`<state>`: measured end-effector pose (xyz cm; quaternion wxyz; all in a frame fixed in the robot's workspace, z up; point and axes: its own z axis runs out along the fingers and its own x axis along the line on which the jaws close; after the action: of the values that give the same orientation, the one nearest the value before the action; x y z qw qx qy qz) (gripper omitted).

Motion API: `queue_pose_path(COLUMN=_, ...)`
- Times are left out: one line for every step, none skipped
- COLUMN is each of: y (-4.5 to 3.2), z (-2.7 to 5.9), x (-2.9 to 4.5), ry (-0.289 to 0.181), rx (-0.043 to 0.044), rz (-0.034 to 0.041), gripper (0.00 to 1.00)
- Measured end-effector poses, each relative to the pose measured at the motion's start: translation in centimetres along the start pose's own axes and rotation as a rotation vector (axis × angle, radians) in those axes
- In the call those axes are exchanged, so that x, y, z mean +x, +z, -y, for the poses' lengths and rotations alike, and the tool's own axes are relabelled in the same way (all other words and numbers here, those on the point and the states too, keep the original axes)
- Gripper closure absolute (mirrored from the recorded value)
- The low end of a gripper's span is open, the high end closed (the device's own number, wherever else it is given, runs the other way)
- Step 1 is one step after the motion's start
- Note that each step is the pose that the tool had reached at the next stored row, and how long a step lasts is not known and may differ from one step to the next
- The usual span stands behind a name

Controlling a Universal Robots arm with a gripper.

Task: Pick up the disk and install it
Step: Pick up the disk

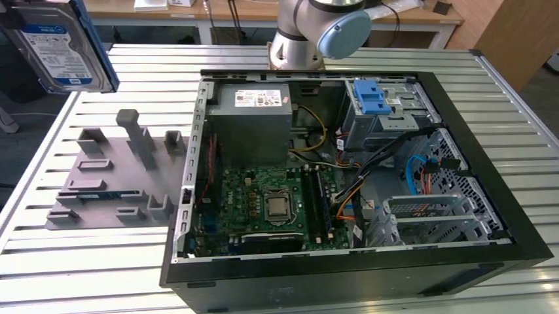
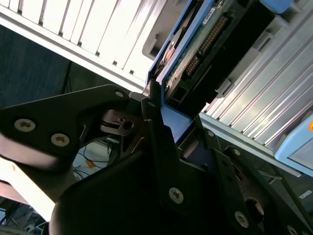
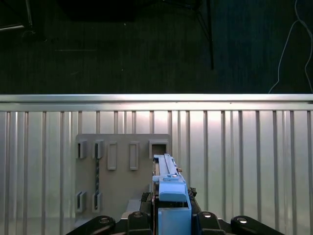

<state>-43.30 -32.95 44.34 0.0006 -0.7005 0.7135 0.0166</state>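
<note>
Disk (image 1: 59, 46) hangs high at ten o'clock in the exterior view, label toward the camera and a blue rail down its long edge, in open air above the table. Below it, at eight o'clock, a grey board (image 1: 105, 180) of upright slots lies on the slatted table (image 1: 78, 275). Bare slats run round the board on all sides but the right, and the table's edge passes close by at nine o'clock.

From the centre out to three o'clock sits the open case (image 1: 349, 275), its black walls rising around the motherboard (image 1: 271, 203). Inside, a grey box (image 1: 253, 124) (small white sticker on top) fills the eleven o'clock corner. The cage (image 1: 384, 111) with its blue latch stands at one o'clock, with cables crowding the room just below it. The arm (image 1: 328, 29) rises at twelve o'clock, behind the case.

Both wrist views give the gripper (image 3: 172, 215), pinched on the disk (image 3: 171, 196). In the first wrist view the black fingers (image 3: 203, 218) press either side of the blue rail, seen edge-on. The board (image 3: 122, 186) lies straight beneath, with slats around it, then the table's edge (image 3: 156, 100) and dark floor (image 3: 122, 49) beyond.

The second wrist view (much closer) adds the underside of the disk (image 2: 195, 54): green circuit board and connector pins, with the gripper (image 2: 176, 122) clamped on the rail's end.
</note>
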Motion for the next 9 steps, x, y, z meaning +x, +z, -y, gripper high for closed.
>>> queue_pose_path(y=-0.14, z=0.00, x=0.00, ry=0.000, rx=0.0000, rz=0.0000, gripper=0.64)
queue_pose_path(y=-0.30, z=-0.01, x=-0.01, ry=0.000, rx=0.0001, rz=0.0000, gripper=0.64)
queue_pose_path(y=-0.45, z=-0.01, x=-0.01, ry=0.000, rx=0.0001, rz=0.0000, gripper=0.64)
queue_pose_path(y=-0.61, z=-0.01, x=-0.01, ry=0.000, rx=0.0000, rz=0.0000, gripper=0.64)
queue_pose_path(y=-0.78, z=-0.02, x=-0.02, ry=0.000, rx=0.0000, rz=0.0000, gripper=0.64)
queue_pose_path(y=-0.94, z=-0.02, x=-0.02, ry=0.000, rx=0.0000, rz=0.0000, gripper=0.64)
queue_pose_path(y=-1.09, z=-0.03, x=-0.02, ry=0.000, rx=0.0000, rz=0.0000, gripper=0.64)
queue_pose_path(y=-1.27, z=-0.03, x=-0.03, ry=0.000, rx=-0.0001, rz=0.0000, gripper=0.64)
queue_pose_path(y=-1.42, z=-0.03, x=-0.03, ry=0.000, rx=0.0000, rz=0.0000, gripper=0.64)
